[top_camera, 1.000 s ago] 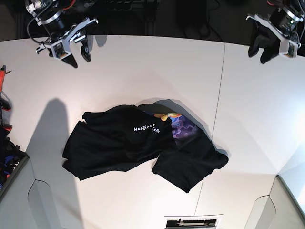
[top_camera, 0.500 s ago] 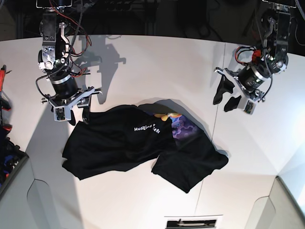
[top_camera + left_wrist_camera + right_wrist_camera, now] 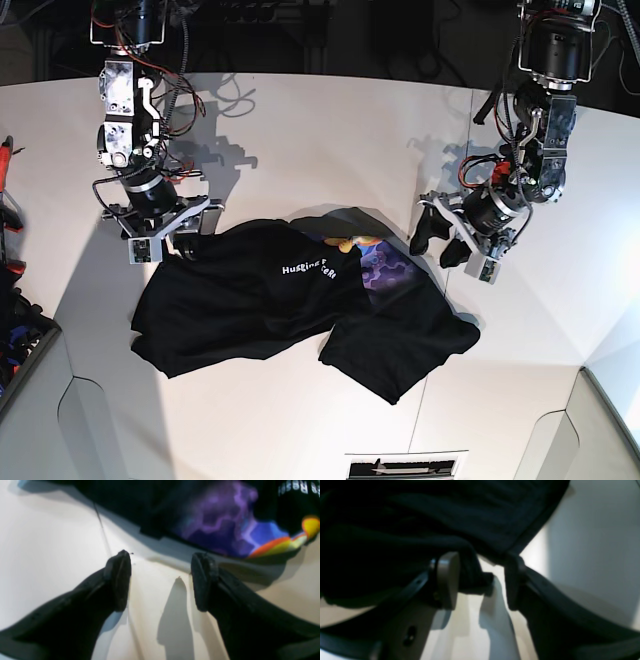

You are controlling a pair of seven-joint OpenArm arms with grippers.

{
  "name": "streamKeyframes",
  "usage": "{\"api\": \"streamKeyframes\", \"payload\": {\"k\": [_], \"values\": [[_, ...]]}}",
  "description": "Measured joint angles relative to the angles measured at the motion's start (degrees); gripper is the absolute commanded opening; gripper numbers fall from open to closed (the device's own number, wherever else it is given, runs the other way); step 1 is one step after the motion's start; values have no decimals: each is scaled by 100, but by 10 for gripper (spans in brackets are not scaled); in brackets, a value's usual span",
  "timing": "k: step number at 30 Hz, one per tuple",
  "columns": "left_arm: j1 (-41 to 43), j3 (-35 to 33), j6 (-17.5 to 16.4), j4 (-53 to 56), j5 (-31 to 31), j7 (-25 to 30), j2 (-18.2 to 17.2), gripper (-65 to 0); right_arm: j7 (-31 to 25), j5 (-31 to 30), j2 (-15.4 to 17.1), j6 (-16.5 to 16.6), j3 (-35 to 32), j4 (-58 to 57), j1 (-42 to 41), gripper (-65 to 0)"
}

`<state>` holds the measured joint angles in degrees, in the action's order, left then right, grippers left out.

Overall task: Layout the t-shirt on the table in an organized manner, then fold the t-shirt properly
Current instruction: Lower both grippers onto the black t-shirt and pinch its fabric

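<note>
The black t-shirt (image 3: 250, 300) lies crumpled in the middle of the white table (image 3: 330, 140), with white lettering and the purple sun graphic (image 3: 385, 268) showing. My right gripper (image 3: 165, 240) is at the shirt's upper left corner. In the right wrist view it (image 3: 480, 575) is open, with a fold of black fabric (image 3: 420, 517) between the fingers. My left gripper (image 3: 438, 247) is open and empty just off the shirt's upper right edge. In the left wrist view it (image 3: 160, 562) hovers over bare table, the graphic (image 3: 212, 525) just beyond its tips.
A thin dark seam (image 3: 462, 170) runs down the table by my left gripper and shows in the left wrist view (image 3: 102, 532). Red-handled tools (image 3: 8, 200) and a bin (image 3: 20, 350) sit at the left edge. The front corners are cut out (image 3: 90, 420).
Both arms have come down from the table's far edge to the shirt. The right gripper has reached its upper left corner; the left gripper has moved in toward the graphic's edge.
</note>
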<state>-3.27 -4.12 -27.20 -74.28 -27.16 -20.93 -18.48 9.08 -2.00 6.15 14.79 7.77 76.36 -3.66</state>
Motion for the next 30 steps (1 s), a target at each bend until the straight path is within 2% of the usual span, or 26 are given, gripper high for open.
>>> {"api": "streamKeyframes", "payload": {"k": [6, 11, 12, 13, 16, 17, 18, 26, 30], "values": [[-306, 4, -9, 459, -50, 144, 492, -242, -26, -11, 2, 0, 0, -170, 11, -353], [-540, 15, -22, 820, -76, 214, 726, -245, -35, -11, 2, 0, 0, -175, 17, -353], [-568, 17, -22, 850, -70, 251, 756, -268, -33, -9, 2, -2, 0, -175, 17, -353], [-586, 17, -20, 861, -61, 256, 789, -326, -31, -11, 2, -2, 0, -175, 17, -353], [-599, 2, -9, 885, -4, 273, 835, -584, -37, -9, 2, -2, 0, -175, 17, -353], [-599, 0, -11, 896, 4, 273, 835, -636, -37, -11, 2, -2, 0, -175, 20, -353], [-612, 0, -9, 896, 9, 273, 831, -650, -37, -11, 2, -2, 0, -175, 20, -353], [-688, 0, -26, 894, 9, 273, 831, -650, -37, -11, 0, -2, 0, -175, 15, -353], [-691, 7, -564, 894, 9, 273, 802, -650, -33, -9, -138, 55, 4, -175, -20, -353]]}}
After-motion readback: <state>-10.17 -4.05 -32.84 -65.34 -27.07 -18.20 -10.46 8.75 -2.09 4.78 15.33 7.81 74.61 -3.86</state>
